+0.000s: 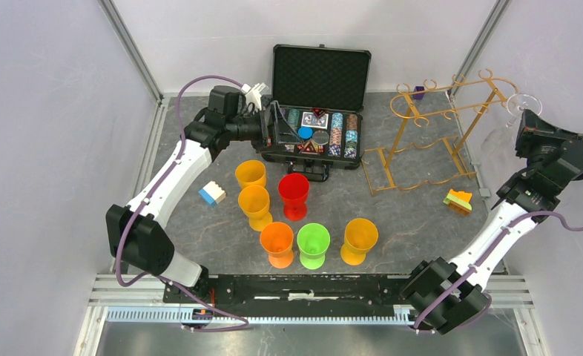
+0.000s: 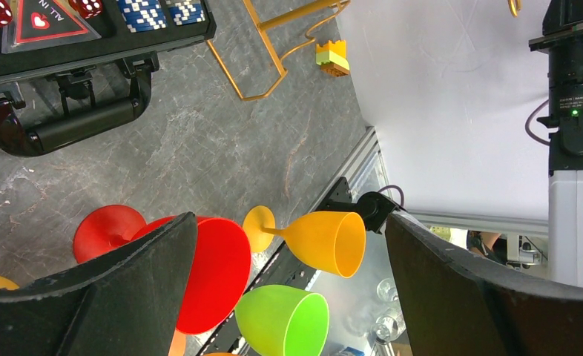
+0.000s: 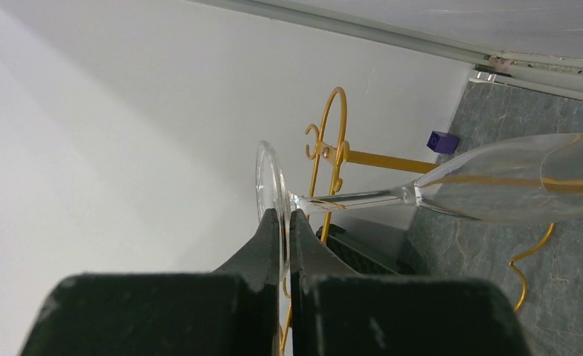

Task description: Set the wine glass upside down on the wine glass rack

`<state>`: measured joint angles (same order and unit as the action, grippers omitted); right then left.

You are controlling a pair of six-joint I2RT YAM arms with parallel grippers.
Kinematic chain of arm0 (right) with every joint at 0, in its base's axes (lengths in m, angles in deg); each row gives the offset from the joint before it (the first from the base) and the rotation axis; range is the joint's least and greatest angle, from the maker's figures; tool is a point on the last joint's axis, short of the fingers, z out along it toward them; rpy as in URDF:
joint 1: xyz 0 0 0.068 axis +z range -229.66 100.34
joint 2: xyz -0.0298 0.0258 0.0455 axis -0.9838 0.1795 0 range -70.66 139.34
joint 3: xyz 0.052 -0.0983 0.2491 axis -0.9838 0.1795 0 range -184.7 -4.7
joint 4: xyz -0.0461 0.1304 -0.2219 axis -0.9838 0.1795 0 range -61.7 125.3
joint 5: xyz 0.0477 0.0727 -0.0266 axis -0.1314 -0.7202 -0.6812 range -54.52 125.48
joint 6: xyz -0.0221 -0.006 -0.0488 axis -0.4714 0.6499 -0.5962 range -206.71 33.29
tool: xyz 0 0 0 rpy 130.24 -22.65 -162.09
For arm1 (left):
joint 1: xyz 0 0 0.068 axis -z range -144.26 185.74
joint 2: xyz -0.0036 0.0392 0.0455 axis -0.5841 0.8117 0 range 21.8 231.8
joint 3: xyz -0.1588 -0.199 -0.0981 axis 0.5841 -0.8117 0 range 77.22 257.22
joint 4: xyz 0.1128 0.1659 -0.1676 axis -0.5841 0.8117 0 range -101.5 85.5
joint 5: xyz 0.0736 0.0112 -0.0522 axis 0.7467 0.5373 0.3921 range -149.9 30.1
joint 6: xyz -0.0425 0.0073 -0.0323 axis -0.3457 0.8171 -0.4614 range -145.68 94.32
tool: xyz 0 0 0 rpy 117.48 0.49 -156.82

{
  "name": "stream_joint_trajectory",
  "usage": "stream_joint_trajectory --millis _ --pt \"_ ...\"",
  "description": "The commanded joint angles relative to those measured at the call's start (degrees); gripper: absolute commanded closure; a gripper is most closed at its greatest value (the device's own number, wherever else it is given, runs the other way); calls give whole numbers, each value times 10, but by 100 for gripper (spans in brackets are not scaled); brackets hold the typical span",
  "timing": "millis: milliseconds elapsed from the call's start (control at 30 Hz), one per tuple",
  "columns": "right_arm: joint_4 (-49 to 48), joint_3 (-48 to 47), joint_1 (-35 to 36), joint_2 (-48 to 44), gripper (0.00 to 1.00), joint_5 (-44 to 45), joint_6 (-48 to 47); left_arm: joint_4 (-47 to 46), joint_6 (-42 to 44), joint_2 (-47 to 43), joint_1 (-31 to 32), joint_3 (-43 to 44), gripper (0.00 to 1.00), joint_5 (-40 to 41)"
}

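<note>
The clear wine glass (image 1: 500, 136) hangs in the air just right of the gold wire rack (image 1: 429, 133), its foot uppermost and its bowl tilted down toward the rack. My right gripper (image 1: 524, 116) is shut on the rim of the foot. In the right wrist view the gripper (image 3: 282, 222) pinches the foot disc, the stem and bowl (image 3: 511, 185) run off to the right, and a curled rack hook (image 3: 334, 141) stands behind the stem. My left gripper (image 1: 272, 127) is open and empty at the left end of the poker chip case (image 1: 318, 111); it also shows in the left wrist view (image 2: 288, 245).
Several coloured plastic goblets stand mid-table: red (image 1: 294, 194), green (image 1: 312, 245), orange (image 1: 277, 243), yellow (image 1: 360, 239). A blue-white block (image 1: 212, 193) lies at the left and an orange-green block (image 1: 458, 200) lies by the rack's base. Enclosure walls stand close on both sides.
</note>
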<state>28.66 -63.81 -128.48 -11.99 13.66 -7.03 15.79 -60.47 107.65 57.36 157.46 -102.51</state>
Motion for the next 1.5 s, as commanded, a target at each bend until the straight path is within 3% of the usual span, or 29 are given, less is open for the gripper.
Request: stream_joint_trajectory --millis 0,1467 --pt "-45 -3 6 6 100 6 8 -18 24 -3 1 -4 0 -16" --pt "-63 -51 49 90 100 22 2 -18 30 -7 1 -13 0 -14"
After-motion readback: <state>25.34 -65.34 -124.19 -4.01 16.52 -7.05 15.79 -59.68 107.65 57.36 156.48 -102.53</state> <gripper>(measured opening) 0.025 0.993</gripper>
